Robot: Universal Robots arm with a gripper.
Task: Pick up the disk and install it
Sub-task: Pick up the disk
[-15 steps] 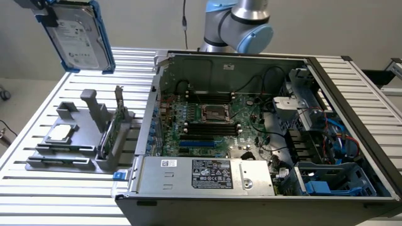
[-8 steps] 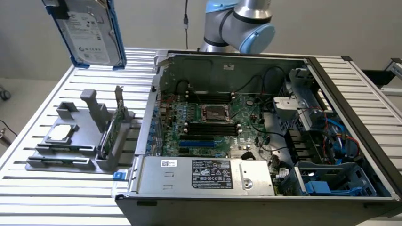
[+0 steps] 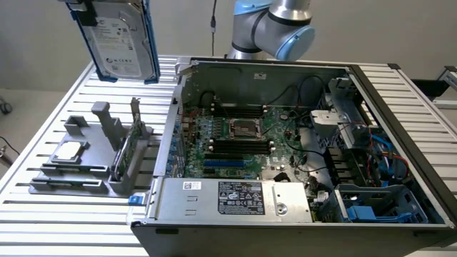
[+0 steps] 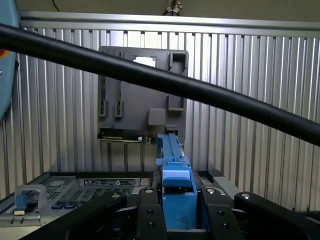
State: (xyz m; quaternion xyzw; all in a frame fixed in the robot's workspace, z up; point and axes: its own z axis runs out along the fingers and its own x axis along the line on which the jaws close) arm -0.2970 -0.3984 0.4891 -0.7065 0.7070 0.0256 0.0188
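The disk [image 3: 121, 45] hangs upright high above the slatted table at the exterior view's left, its pale label facing the camera and blue rails along its edges. A dark part of my gripper [image 3: 87, 15] clamps its upper corner at the picture's top edge. In the wrist view my gripper [image 4: 180, 220] is shut on the disk, with the disk's blue rail [image 4: 172, 170] running out between the two black fingers [image 4: 148, 215]. The disk is well clear of the grey holder below it.
An open computer case [image 3: 286, 69] fills the exterior view's right, with motherboard [image 3: 243, 134], power supply [image 3: 236, 198] and a blue drive bay [image 3: 378, 209]. The grey holder [image 3: 78, 160] carries a square chip [image 3: 70, 151] and a green card [image 3: 128, 144]. A black cable [image 4: 150, 75] crosses the wrist view.
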